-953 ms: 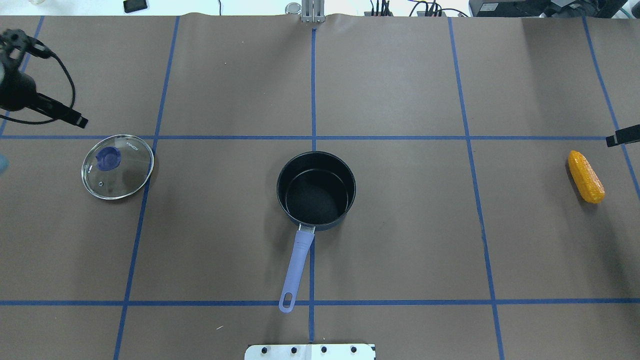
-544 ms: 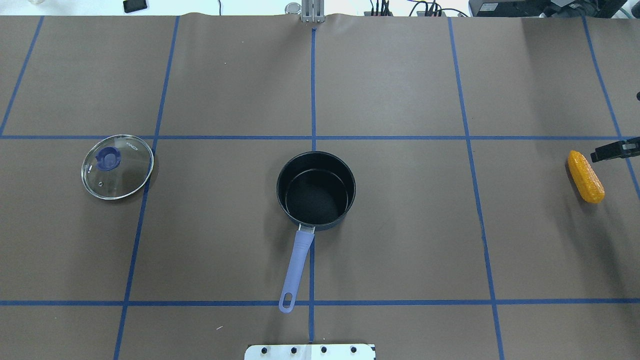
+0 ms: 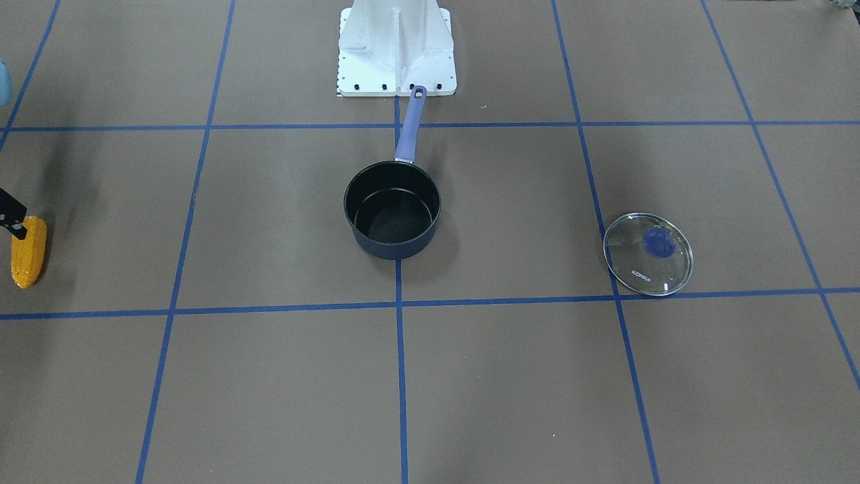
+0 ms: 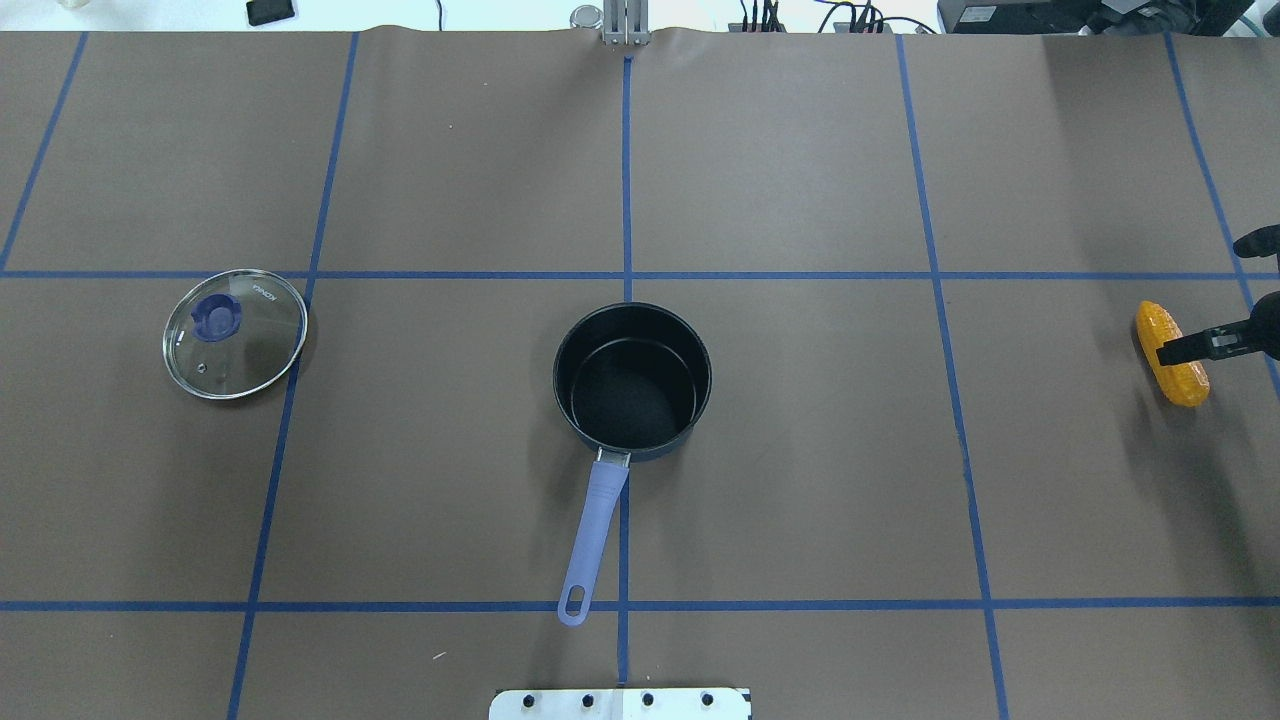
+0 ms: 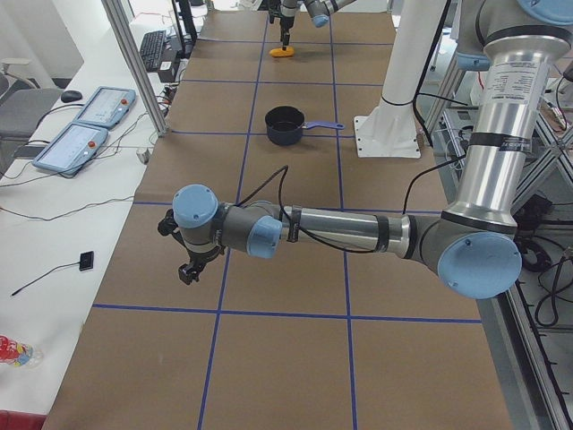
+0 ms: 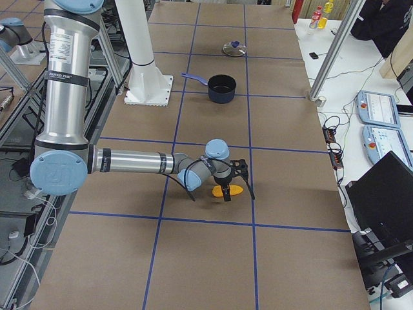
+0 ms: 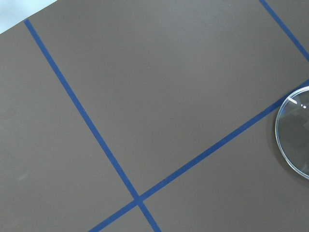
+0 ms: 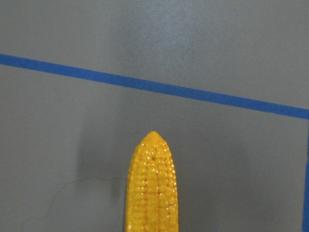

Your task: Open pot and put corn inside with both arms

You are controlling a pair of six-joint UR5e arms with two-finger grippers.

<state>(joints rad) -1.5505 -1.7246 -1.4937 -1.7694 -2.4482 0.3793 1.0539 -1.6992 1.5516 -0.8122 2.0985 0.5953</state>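
Note:
The dark navy pot [image 4: 632,380] stands open at the table's middle, empty, with its lavender handle [image 4: 595,530] pointing toward the robot's base. It also shows in the front view [image 3: 393,215]. The corn [image 4: 1172,353] lies flat at the far right, and at the left edge of the front view [image 3: 28,252]. My right gripper [image 4: 1170,352] hangs right over the corn's middle; only one black finger shows, but it is still open. The right wrist view shows the corn's tip [image 8: 152,188] on the paper. My left gripper [image 5: 186,271] is far out past the lid; it is open.
The glass lid [image 4: 235,333] with a blue knob lies flat on the table left of the pot; its rim shows in the left wrist view [image 7: 294,135]. The white base stand [image 3: 396,47] sits behind the pot handle. Blue tape lines cross the brown paper.
My left gripper has moved out of the overhead view past its left edge. My right gripper has come in from the right edge and down over the corn.

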